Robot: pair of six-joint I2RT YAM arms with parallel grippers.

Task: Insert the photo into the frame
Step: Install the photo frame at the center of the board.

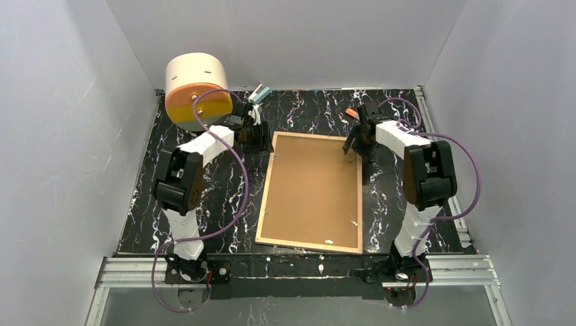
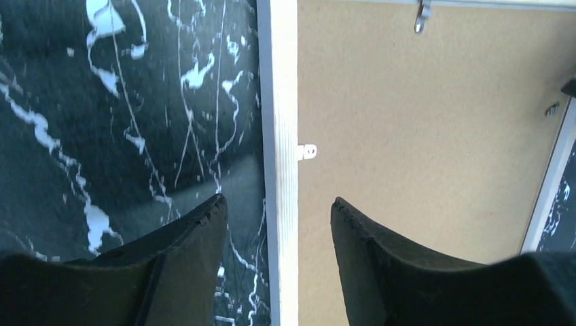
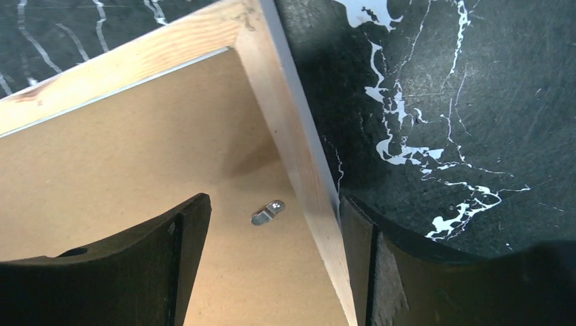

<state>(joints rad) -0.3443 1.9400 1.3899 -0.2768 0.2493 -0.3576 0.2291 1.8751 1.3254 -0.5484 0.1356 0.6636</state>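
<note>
Reaching frame's (image 1: pixel 309 245) corners: left arm (image 1: pixel 204 146), right arm (image 1: pixel 401 139)

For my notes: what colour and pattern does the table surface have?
The table is black with white marble-like veins; the right wrist view shows it best.

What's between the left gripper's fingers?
The frame rim runs through the open left gripper; a metal clip sits just beyond. The left wrist view shows it.
</note>
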